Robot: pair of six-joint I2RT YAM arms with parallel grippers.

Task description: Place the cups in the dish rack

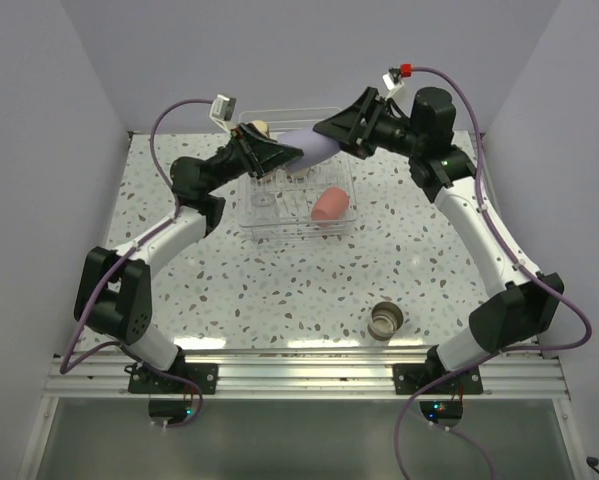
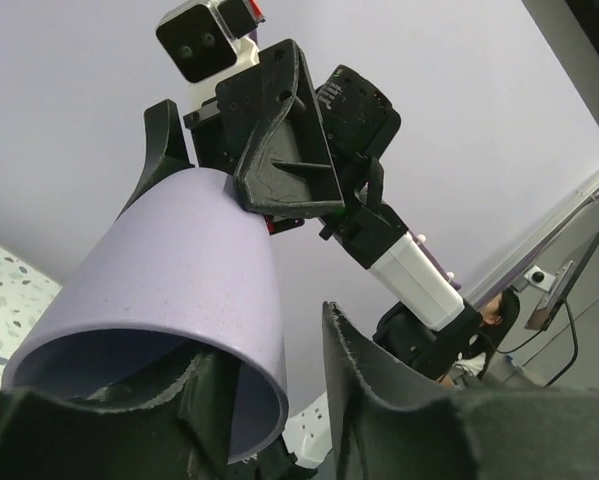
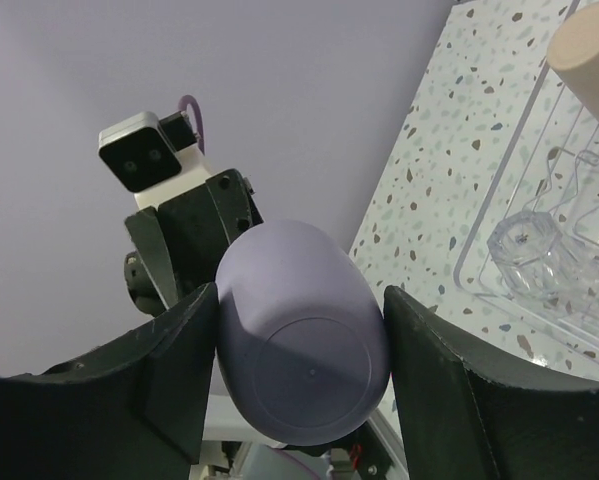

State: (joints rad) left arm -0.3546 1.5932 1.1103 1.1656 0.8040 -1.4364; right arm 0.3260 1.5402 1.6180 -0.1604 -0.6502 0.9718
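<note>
Caught mid-air in a handover: right gripper (image 3: pixel 299 310) pressed on both sides of the lavender cup (image 3: pixel 301 355) at its closed base, left gripper (image 2: pixel 269 350) slack at the open end, one finger inside the rim, the other standing off the wall. Hangs on its side between the two claws, dish rack (image 1: pixel 254 225) beneath them. Probably light, stiff and smooth, so apt to slip off the rounded base; safer gripped farther up the wall.
</note>
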